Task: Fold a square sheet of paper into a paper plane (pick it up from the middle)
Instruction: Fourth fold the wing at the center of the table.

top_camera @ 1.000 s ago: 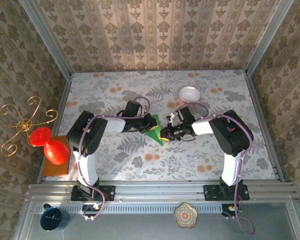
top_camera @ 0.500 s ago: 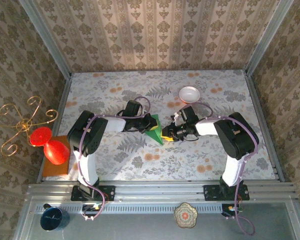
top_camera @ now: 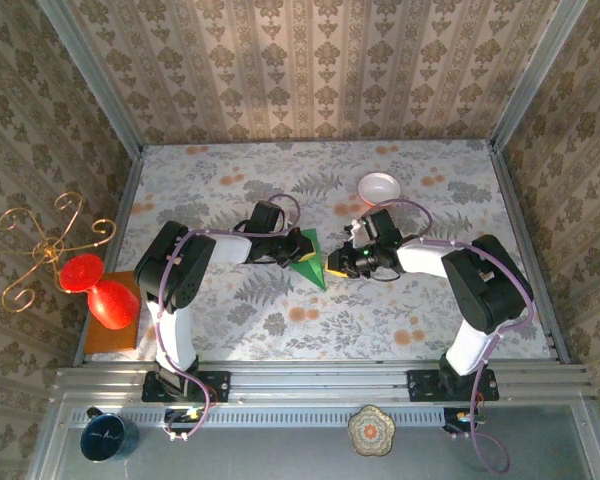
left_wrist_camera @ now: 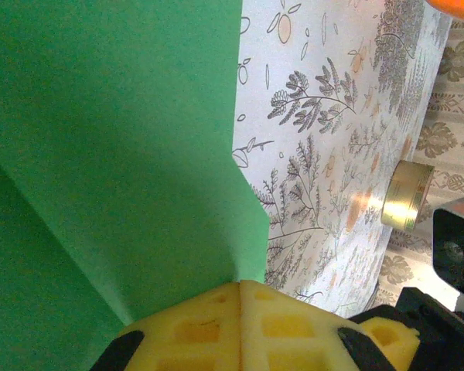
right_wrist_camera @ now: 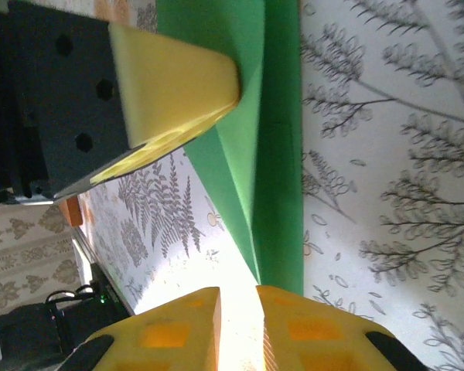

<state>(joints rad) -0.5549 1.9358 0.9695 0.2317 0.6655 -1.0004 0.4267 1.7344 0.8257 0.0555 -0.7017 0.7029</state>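
The folded bright-green sheet of paper (top_camera: pixel 308 266) lies as a pointed wedge at the table's middle. My left gripper (top_camera: pixel 297 246) is shut on its upper edge. In the left wrist view the paper (left_wrist_camera: pixel 124 139) comes out from between the closed yellow pads of the left gripper (left_wrist_camera: pixel 240 287). My right gripper (top_camera: pixel 332 263) sits at the paper's right edge. In the right wrist view the right gripper (right_wrist_camera: pixel 237 300) stands open by a narrow gap with bare table showing through it. The paper's (right_wrist_camera: pixel 272 154) creased end stops at the right pad (right_wrist_camera: pixel 309 325). The left gripper's fingertip (right_wrist_camera: pixel 178 77) presses the far end.
A white bowl with a red rim (top_camera: pixel 379 187) stands behind the right gripper. At the left edge are a red goblet-shaped object (top_camera: pixel 102 292) on an orange board (top_camera: pixel 105 338) and a gold wire stand (top_camera: pixel 42 250). A gold tin (left_wrist_camera: pixel 402 206) shows in the left wrist view.
The right arm's elbow has swung out to the right and its gripper has drawn back slightly along the paper's right edge. The left gripper and the paper have stayed put.
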